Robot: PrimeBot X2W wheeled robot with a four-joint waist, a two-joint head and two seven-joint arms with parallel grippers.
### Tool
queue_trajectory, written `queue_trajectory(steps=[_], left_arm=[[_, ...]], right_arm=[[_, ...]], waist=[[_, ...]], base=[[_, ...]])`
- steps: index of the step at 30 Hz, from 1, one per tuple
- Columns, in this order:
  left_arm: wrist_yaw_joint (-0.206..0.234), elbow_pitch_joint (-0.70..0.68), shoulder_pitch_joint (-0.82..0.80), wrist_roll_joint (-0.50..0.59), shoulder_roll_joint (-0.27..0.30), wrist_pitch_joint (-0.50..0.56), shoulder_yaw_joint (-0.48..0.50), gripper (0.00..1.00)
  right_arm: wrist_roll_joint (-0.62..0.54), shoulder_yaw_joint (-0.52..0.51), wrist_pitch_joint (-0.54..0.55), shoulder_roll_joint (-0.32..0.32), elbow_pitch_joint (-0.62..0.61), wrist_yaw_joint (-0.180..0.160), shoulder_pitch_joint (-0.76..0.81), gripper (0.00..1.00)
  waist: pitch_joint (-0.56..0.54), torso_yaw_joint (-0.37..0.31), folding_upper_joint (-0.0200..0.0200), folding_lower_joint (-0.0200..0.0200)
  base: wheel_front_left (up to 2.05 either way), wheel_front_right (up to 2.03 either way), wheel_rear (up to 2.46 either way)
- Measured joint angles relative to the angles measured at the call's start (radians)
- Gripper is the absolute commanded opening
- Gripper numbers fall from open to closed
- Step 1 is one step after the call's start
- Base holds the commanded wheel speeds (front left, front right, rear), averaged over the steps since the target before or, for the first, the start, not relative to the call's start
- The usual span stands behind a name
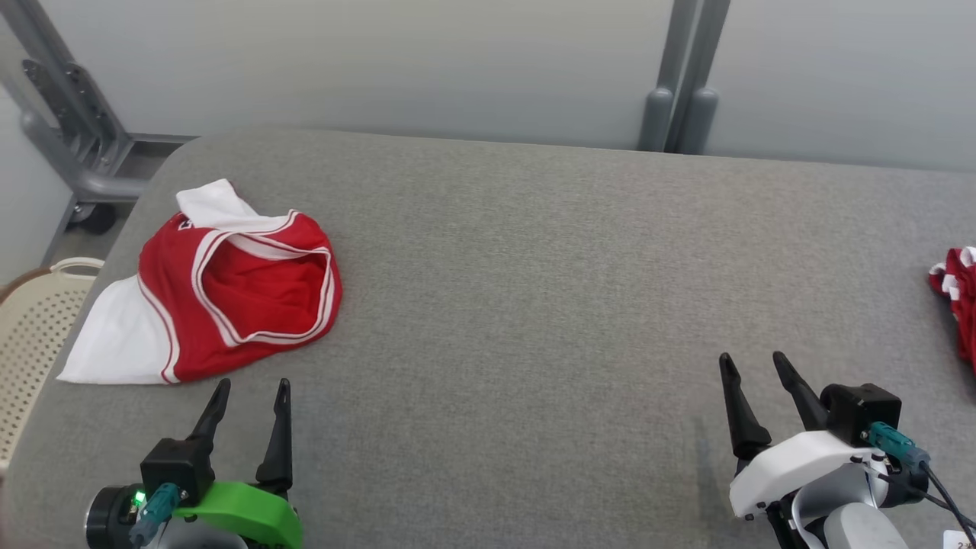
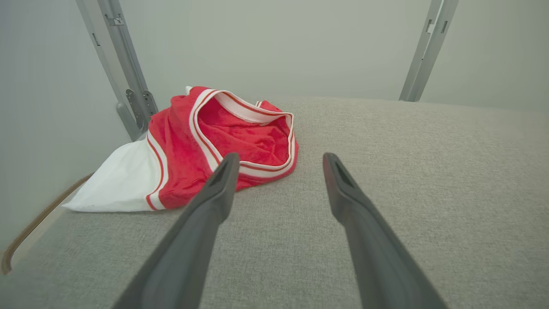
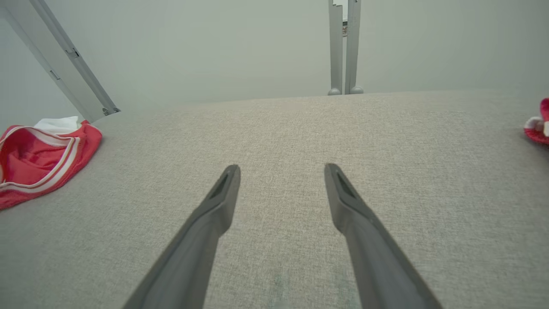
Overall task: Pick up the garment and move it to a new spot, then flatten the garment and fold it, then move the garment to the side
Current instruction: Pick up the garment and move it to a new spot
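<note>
the task looks unstarted: the red and white garment lies crumpled at the left end of the grey counter, just beyond the left gripper, which like the right gripper is spread wide and empty, so moving, flattening and folding all remain.

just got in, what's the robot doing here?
Nothing is held yet. The red and white garment lies crumpled near the left end of the grey table. The left gripper is open just short of it, fingers pointing at it. The right gripper is open over bare table, well away. Another red and white cloth pokes in at the right edge.
</note>
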Motion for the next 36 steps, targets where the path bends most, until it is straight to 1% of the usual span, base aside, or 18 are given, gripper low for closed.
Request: queue_trajectory(steps=[14,19,27,34,36], left_arm=[[0.022,-0.028,0.034,-0.016,0.028,0.010,0.010,1.00],[0.030,-0.040,0.051,-0.026,0.033,0.014,0.016,1.00],[0.039,-0.054,0.060,-0.034,0.034,0.014,0.017,1.00],[0.038,-0.056,0.056,-0.053,0.034,0.039,0.017,1.00],[0.028,-0.049,0.035,-0.057,0.036,0.056,0.010,1.00]], right_arm=[[0.018,0.067,-0.010,0.000,0.020,0.000,-0.014,1.00],[0.026,0.096,-0.013,0.001,0.026,0.000,-0.023,1.00],[0.026,0.106,-0.013,0.001,0.029,0.000,-0.023,1.00],[0.025,0.095,-0.012,0.001,0.026,0.000,-0.023,1.00],[0.023,0.093,-0.008,0.001,0.021,0.000,-0.023,1.00]], waist=[[-0.011,0.197,0.0000,0.0000],[-0.013,0.251,0.0000,0.0000],[-0.013,0.288,0.0000,0.0000],[-0.009,0.289,0.0000,0.0000],[-0.003,0.288,0.0000,0.0000]], base=[[0.00,0.00,0.00],[0.00,0.00,0.00],[0.00,0.00,0.00],[0.00,0.00,0.00],[0.00,0.00,0.00]])
